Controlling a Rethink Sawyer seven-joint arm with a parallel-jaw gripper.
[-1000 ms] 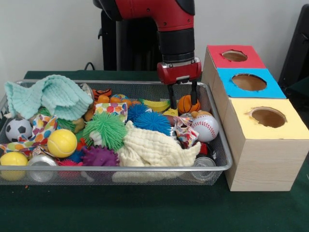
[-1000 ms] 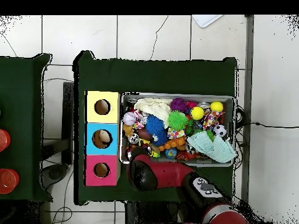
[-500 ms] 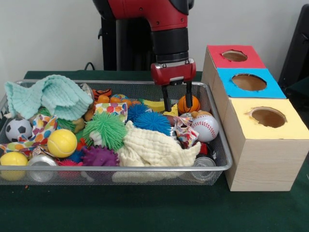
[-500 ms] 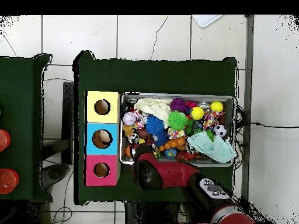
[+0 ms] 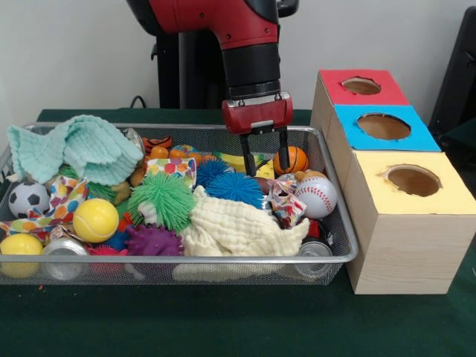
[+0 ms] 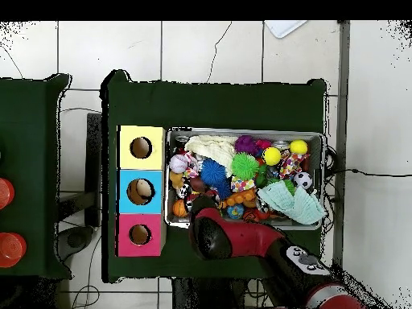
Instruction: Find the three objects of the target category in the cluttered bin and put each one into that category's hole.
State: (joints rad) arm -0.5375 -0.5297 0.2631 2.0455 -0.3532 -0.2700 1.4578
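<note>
Mesh wire bin (image 5: 338, 223) sits on the dark green table cloth (image 5: 223, 320), and we go through it from the left in the front view. Crumpled mint green cloth (image 5: 74, 149) at far left rear, small soccer ball (image 5: 28, 198) below it, plain yellow ball (image 5: 20, 245) in the front left corner beside a silver can (image 5: 63, 249). Yellow tennis ball (image 5: 95, 220) comes next, then a purple spiky ball (image 5: 152, 241), a green spiky ball (image 5: 163, 197) and a blue spiky ball (image 5: 234, 186) behind it. Cream waffle cloth (image 5: 238, 230) lies across the front middle.

We see the red gripper (image 5: 263, 169) hanging low over the rear of the bin, its two black fingers (image 5: 248, 160) spread apart with nothing between them. Small orange basketball (image 5: 291, 160) lies just right of the right finger, near but we cannot tell if touching. White baseball (image 5: 316, 196) rests at the right end, in front of the basketball.

Wooden box (image 5: 405, 245) stands just right of the bin, touching or nearly so, with a yellow-topped hole (image 5: 413, 180) nearest, a blue-topped hole (image 5: 383, 126) in the middle and a red-topped hole (image 5: 361, 85) farthest.

In the overhead view the red and black arm (image 6: 241, 240) covers the gripper; the basketball (image 6: 179, 208) shows at the bin's corner near the blue hole (image 6: 140, 191).
</note>
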